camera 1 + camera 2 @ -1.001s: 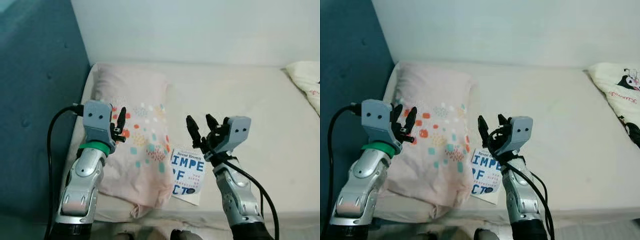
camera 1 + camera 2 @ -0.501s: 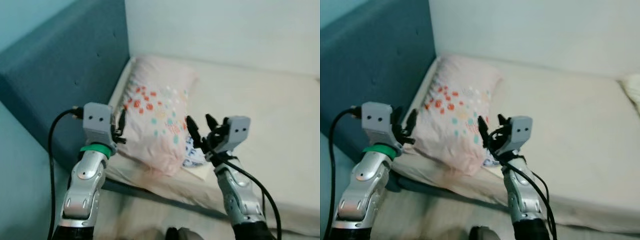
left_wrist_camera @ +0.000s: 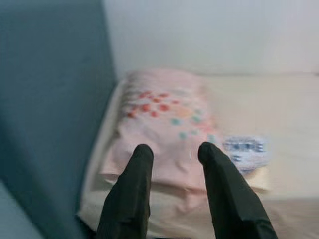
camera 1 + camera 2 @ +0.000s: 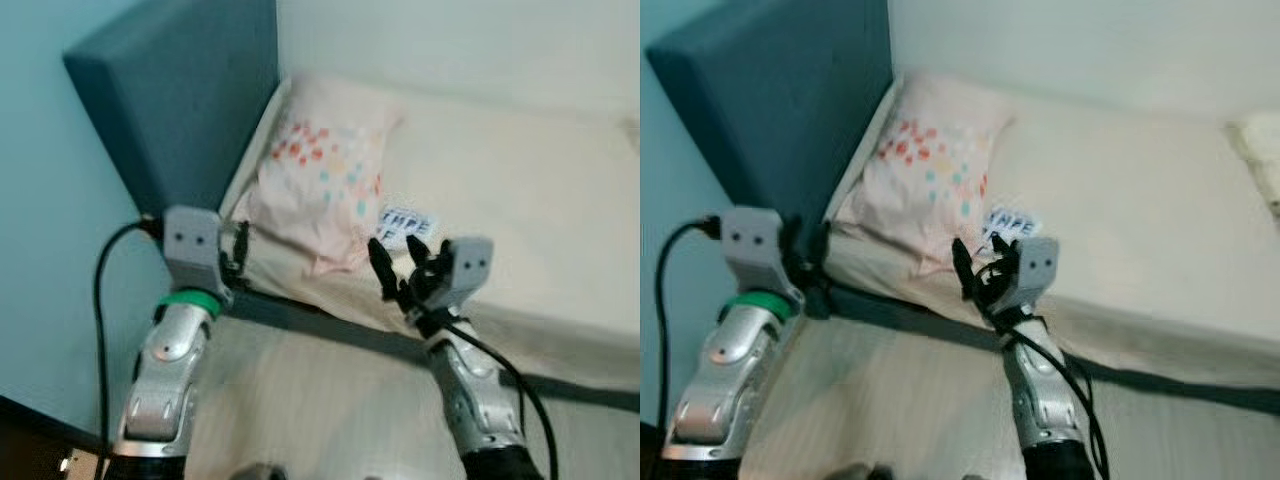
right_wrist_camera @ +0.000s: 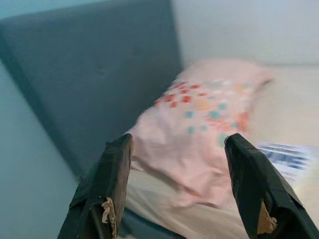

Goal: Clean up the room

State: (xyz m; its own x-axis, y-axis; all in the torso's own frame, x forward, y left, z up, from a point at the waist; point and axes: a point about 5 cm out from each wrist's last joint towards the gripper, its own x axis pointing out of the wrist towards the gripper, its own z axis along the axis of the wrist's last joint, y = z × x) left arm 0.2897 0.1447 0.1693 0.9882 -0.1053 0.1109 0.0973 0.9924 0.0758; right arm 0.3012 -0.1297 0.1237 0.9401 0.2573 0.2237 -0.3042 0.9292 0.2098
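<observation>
A pink pillow (image 4: 325, 165) with coloured spots lies at the head of the bed's cream mattress (image 4: 520, 190). Beside it, near the mattress edge, lies a white book (image 4: 406, 224) with blue letters. Both arms are raised in front of the bed, short of it and over the floor. My left gripper (image 4: 238, 256) is open and empty, near the bed's corner; in the left wrist view its fingers (image 3: 130, 184) stand before the pillow (image 3: 164, 114), with the book (image 3: 244, 149) to their right. My right gripper (image 4: 396, 258) is wide open and empty, below the book in the picture.
A tall teal headboard (image 4: 190, 100) stands at the bed's left end, against a pale teal wall (image 4: 50, 250). A dark bed frame edge (image 4: 330, 315) runs along the front. Light wooden floor (image 4: 310, 400) lies below the arms. Another pale pillow (image 4: 1260, 150) sits at the far right.
The whole view has shifted: the bed now sits farther off and higher in the picture, and the floor and bed frame have come into view. Both arms keep the same raised pose.
</observation>
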